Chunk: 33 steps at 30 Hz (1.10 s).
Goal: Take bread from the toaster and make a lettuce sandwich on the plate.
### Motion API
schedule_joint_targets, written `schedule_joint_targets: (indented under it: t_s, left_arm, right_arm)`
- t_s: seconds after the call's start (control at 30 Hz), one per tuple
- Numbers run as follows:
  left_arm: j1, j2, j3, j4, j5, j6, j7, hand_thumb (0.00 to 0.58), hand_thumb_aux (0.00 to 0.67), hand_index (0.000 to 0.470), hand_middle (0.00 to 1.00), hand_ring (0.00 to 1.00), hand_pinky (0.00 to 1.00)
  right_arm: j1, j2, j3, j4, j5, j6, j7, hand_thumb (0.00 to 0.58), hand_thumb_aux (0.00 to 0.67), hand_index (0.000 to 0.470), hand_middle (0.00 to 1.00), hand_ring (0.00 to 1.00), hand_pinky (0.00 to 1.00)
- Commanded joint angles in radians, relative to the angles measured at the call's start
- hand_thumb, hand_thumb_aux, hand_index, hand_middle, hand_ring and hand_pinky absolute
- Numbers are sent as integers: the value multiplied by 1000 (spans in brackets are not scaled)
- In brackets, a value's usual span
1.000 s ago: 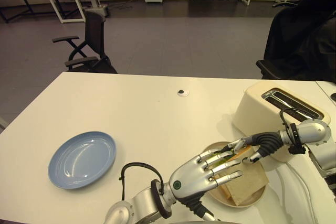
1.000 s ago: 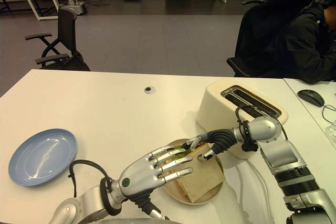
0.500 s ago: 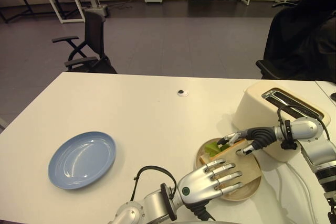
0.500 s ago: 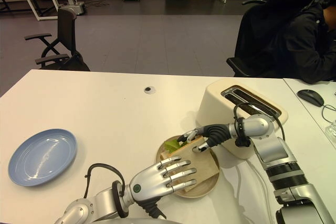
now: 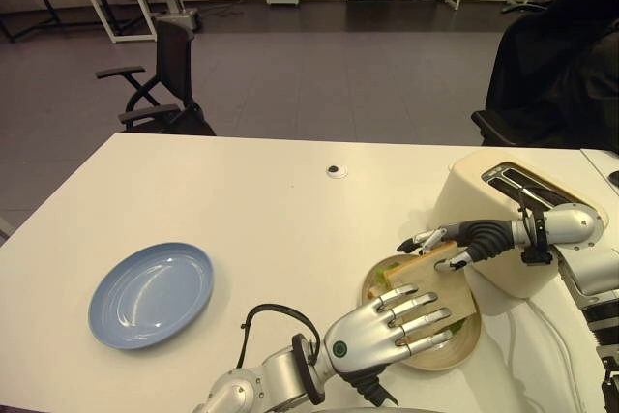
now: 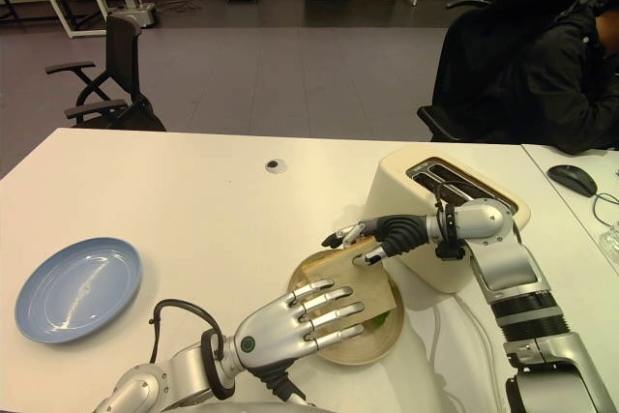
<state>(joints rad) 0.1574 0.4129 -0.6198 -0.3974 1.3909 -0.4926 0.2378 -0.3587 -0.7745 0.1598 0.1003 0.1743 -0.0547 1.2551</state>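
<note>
Just left of the toaster (image 5: pixel 484 205), on the white table (image 5: pixel 242 210): tan plate (image 5: pixel 472 331), near the toaster's base. Cannot tell if they touch.

- Bread slice (image 5: pixel 440 282): lies tilted over the plate, its far edge raised toward the toaster.
- Lettuce (image 5: pixel 385 273): green leaf showing under the slice at the edge away from the toaster.
- Right hand (image 5: pixel 462 239): in front of the toaster's left face, fingers pinched on the slice's raised far edge, thumb above it and the other fingertips beneath.
- Left hand (image 5: pixel 382 331): in front of the toaster and to its left, palm down, fingers (image 5: pixel 416 314) straight and spread, grasping nothing. They overlap the slice's near edge; contact not clear.
- Blue plate (image 5: pixel 145 297): well apart from the toaster, far to its left.
- Small dark disc (image 5: pixel 336 171): left of the toaster, farther back on the table.
</note>
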Motion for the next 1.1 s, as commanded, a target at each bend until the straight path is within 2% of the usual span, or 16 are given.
schedule_joint_targets:
  t_s: [0.03, 0.13, 0.23, 0.33, 0.37, 0.4, 0.43, 0.47, 0.6, 0.83, 0.97, 1.07, 1.1]
  left_arm:
    - [-18, 4, -5, 28, -11, 19, -5, 0, 0, 0, 0, 0, 0]
    - [-30, 0, -5, 80, -23, 34, -3, 0, 0, 0, 0, 0, 0]
    - [-48, -7, -12, 135, -41, 43, -5, 0, 0, 0, 0, 0, 0]
    - [-71, -13, -25, 179, -54, 48, -17, 0, 0, 0, 0, 0, 0]
    - [-78, -15, -28, 191, -56, 52, -22, 0, 0, 0, 0, 0, 0]
    - [-85, -15, -33, 202, -58, 56, -26, 0, 0, 0, 0, 0, 0]
    - [-90, -15, -37, 211, -61, 60, -30, 0, 0, 0, 0, 0, 0]
    - [-93, -13, -41, 218, -63, 65, -34, 0, 0, 0, 0, 0, 0]
    - [-90, -4, -54, 223, -64, 81, -38, 0, 0, 0, 0, 0, 0]
    - [-95, 6, -65, 228, -95, 82, -43, 0, 0, 0, 0, 0, 0]
    - [-92, 14, -50, 198, -109, 84, -36, 0, 0, 0, 0, 0, 0]
    - [-41, 30, 56, 28, -284, 68, -34, 0, 0, 0, 0, 0, 0]
    - [-8, 50, 106, -48, -398, 58, -52, 0, 0, 0, 0, 0, 0]
  right_arm:
    - [-15, 9, 22, 11, -50, -30, -22, 580, 670, 470, 0, 0, 0]
    - [-13, 12, 34, 19, -81, -53, -40, 580, 670, 470, 0, 0, 0]
    - [-6, 15, 46, 26, -115, -82, -63, 527, 468, 328, 0, 0, 0]
    - [-3, 21, 45, 26, -136, -101, -90, 458, 363, 254, 0, 0, 0]
    - [-6, 24, 44, 28, -141, -108, -101, 458, 363, 254, 0, 0, 0]
    - [-10, 29, 40, 30, -147, -113, -118, 427, 326, 229, 0, 0, 0]
    - [-16, 36, 36, 34, -157, -120, -140, 187, 118, 83, 0, 0, 0]
    - [-22, 43, 31, 39, -169, -124, -163, 0, 0, 0, 0, 0, 0]
    - [-36, 74, 20, 55, -236, -162, -293, 0, 0, 0, 0, 0, 0]
    - [-20, 84, -48, -26, -267, -157, -458, 0, 0, 0, 0, 0, 0]
    - [36, 61, -104, -134, -196, -144, -452, 0, 0, 0, 0, 0, 0]
    - [153, -12, -209, -260, -28, -147, -351, 0, 0, 0, 0, 0, 0]
    - [217, -59, -282, -288, 22, -163, -304, 83, 50, 35, 388, 388, 388]
